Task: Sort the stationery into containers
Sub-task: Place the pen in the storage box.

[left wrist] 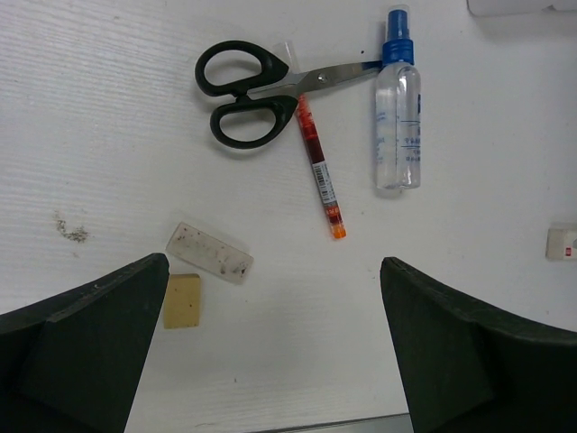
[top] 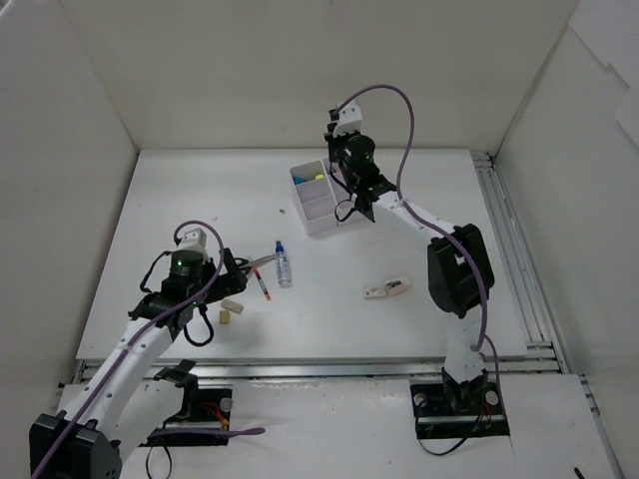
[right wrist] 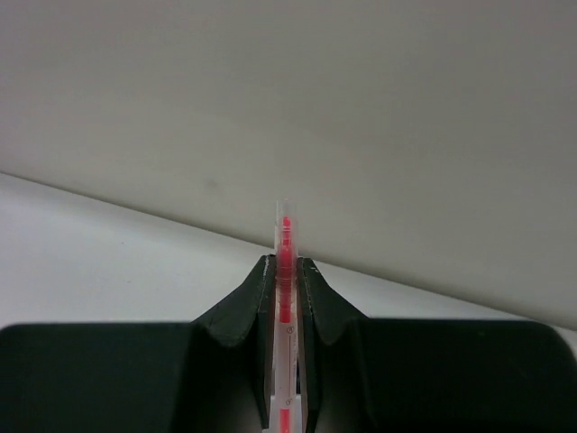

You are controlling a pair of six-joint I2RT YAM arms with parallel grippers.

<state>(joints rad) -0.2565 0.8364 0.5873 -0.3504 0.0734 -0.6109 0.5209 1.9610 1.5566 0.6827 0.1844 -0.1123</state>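
Observation:
My right gripper (right wrist: 285, 263) is shut on a thin red pen (right wrist: 285, 225), which stands upright between the fingers and faces the back wall. From above, that gripper (top: 351, 208) hangs over the right side of the white containers (top: 324, 225). My left gripper (left wrist: 275, 271) is open above bare table, holding nothing. Beyond it lie black-handled scissors (left wrist: 243, 95), a second red pen (left wrist: 320, 171) and a blue-capped bottle (left wrist: 398, 117). A whitish eraser (left wrist: 209, 253) and a beige eraser (left wrist: 183, 300) lie by its left finger.
Something yellow (top: 318, 178) sits in a back compartment of the containers. A small white item with red marking (top: 387, 289) lies on the table to the right of the middle. White walls enclose the table on three sides.

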